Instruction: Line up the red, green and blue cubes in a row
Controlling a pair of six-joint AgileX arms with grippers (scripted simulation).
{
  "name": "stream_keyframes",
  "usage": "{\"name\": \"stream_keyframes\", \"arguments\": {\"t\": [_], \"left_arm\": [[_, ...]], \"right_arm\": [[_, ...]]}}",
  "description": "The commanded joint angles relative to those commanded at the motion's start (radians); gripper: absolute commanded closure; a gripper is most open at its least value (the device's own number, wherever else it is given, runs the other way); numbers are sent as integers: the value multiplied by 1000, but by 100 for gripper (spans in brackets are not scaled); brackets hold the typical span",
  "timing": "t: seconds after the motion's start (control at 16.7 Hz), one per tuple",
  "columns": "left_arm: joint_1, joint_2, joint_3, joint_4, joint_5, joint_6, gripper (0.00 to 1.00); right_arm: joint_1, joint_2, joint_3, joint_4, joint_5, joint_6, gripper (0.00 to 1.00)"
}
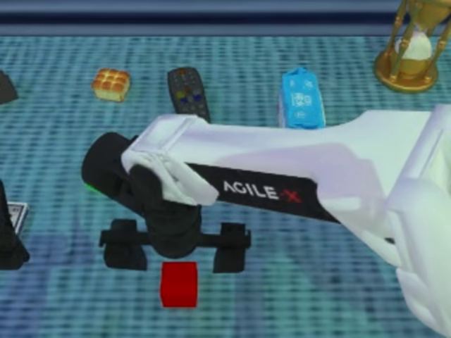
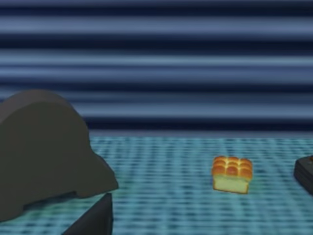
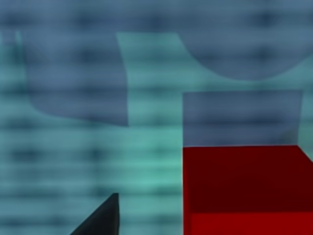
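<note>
Your right gripper [image 1: 176, 246] hovers wide open, empty, just behind the red cube [image 1: 179, 284]. Its arm hides most of the green cube [image 1: 89, 187]; your left gripper's [image 1: 8, 243] fingers can't be made out.

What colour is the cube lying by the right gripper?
Bright red cube, clearest in the top view, near the right gripper.

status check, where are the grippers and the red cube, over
Right gripper open, hovering over table just behind red cube, not gripping. Left arm parked at table's left edge. Green, blue cubes not in view. Nothing blocking the cube.
</note>
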Motion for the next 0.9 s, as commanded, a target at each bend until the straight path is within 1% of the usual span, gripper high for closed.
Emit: {"name": "stream_keyframes", "arguments": {"t": [0.24, 0.6, 0.9], "left_arm": [[0, 0, 0, 0, 0, 0, 0], [0, 0, 0, 0, 0, 0, 0], [0, 0, 0, 0, 0, 0, 0]], "right_arm": [[-1, -4, 16, -18, 0, 1, 0], [12, -51, 158, -216, -1, 6, 0], [7, -57, 174, -233, 0, 5, 0]]}}
